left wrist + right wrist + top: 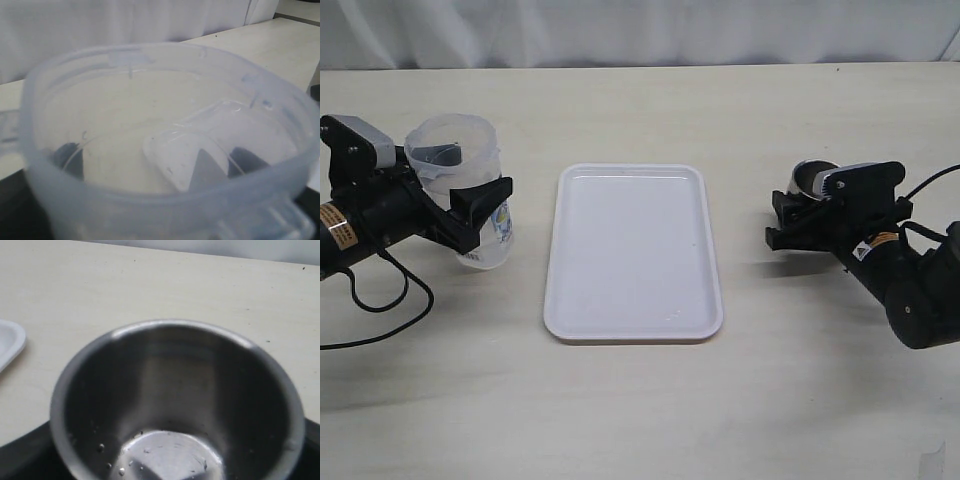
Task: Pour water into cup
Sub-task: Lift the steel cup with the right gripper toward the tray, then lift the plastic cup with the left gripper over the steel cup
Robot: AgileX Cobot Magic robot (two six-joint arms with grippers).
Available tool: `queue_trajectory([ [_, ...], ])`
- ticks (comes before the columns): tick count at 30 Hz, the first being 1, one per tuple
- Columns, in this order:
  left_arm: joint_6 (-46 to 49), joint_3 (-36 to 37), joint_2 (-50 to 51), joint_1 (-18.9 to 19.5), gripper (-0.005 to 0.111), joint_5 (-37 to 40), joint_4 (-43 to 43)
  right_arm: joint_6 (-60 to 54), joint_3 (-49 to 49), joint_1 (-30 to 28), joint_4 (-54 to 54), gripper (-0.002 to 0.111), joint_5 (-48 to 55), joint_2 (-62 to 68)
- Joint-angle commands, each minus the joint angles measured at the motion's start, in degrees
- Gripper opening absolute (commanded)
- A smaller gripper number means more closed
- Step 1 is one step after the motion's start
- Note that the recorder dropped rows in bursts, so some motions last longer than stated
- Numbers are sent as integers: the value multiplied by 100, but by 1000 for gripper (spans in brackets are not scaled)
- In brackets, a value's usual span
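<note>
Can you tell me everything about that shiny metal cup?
The cup is short, round and shiny grey, like steel, with no handle showing. Inside it looks dark, with only a few tiny drops near the bottom. The right tool grips it, and it seems to lean a little. It is apart from the white tray, on the right arm's side.

White rectangular tray [632,250] on pale table [770,120], translucent labelled container [470,150] near its left edge

cup [175,390]: shiny steel | container [480,150]: translucent plastic | tray [632,250]: glossy white
</note>
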Motion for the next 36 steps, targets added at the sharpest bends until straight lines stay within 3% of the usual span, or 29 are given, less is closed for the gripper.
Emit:
queue_trajectory([
  [1, -11, -43, 9, -1, 0, 9, 26, -38, -7, -21, 33, 32, -84, 5],
  [9, -11, -43, 9, -1, 0, 9, 26, 337, -78, -21, -408, 22, -84, 5],
  [10, -9, -43, 9, -1, 0, 0, 26, 339, -110, -21, -658, 17, -84, 5],
  [11, -9, -43, 9, -1, 0, 0, 26, 339, -217, -21, -1127, 4, -84, 5],
  [13, -9, -43, 9, -1, 0, -41, 11, 358, -396, -21, -1793, 4, -84, 5],
  [22, -101, -411, 9, -1, 0, 18, -9, 653, -549, -21, -2126, 4, -39, -5],
  [27, -517, -937, 9, -1, 0, 42, 121, 961, -873, -21, -2477, 4, 1126, -110],
  [33, -1118, -1766, 9, -42, 0, 578, 675, 975, -924, -21, -2631, 4, 1221, -146],
  [36, -1233, -2251, 9, -294, 0, 981, 705, 975, -935, -21, -2817, 4, 1210, -146],
])
